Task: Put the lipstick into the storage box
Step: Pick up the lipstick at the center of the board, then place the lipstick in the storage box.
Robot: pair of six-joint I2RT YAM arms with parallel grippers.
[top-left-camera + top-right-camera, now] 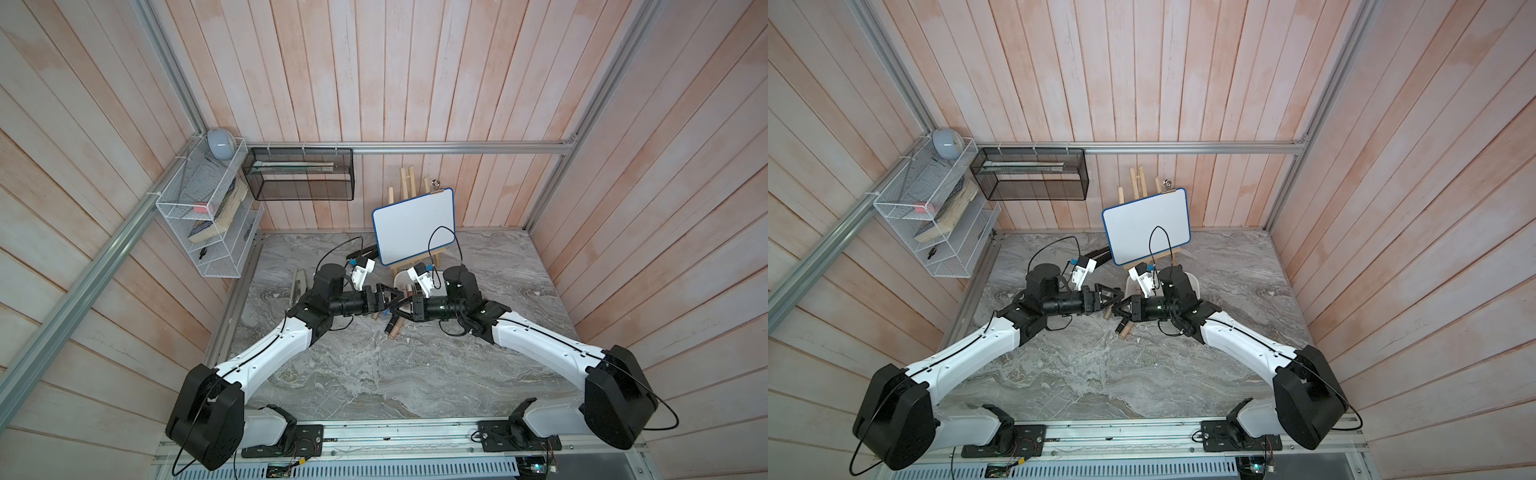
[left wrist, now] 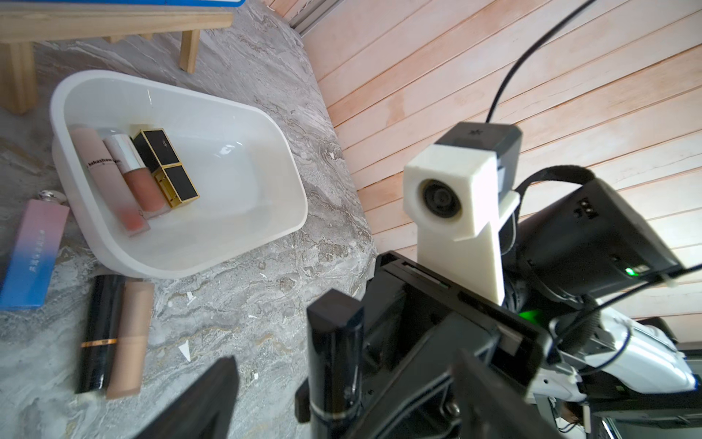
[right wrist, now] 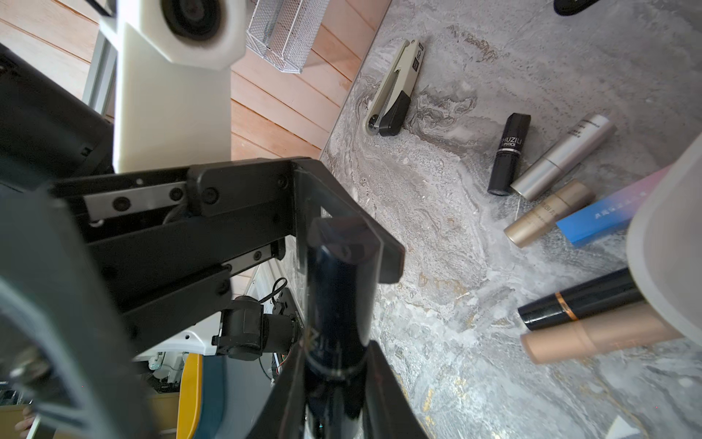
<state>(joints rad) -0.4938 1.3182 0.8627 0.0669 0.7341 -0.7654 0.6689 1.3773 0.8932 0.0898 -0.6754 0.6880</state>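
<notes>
HANDOVER ABOVE THE TABLE (image 2: 247,304): Your two arms meet nose to nose with one black lipstick (image 2: 334,334) held in the air between them. The right gripper (image 3: 330,384) is clenched on the tube, with fingers touching both sides and the tube running out lengthwise toward the other arm. The left gripper (image 2: 342,387) is released, its jaws wide apart on either side of the tube and clear of it.

This reads as a pass to the arm better placed for the drop. The box (image 2: 243,190) lies on the right arm's side, partly hidden under that wrist in both top views, near the easel (image 2: 114,22).

Three lipsticks (image 2: 152,171) lie side by side along one wall of the box. Most of its floor is bare, so you have an easy target. Two more tubes (image 2: 114,334) lie touching each other on the table just beside the box, next to a pink-and-blue carton (image 2: 32,254); they look to be waiting their turn.

Back the left jaws away straight, so that you do not knock the tube askew in the right's grip.
</notes>
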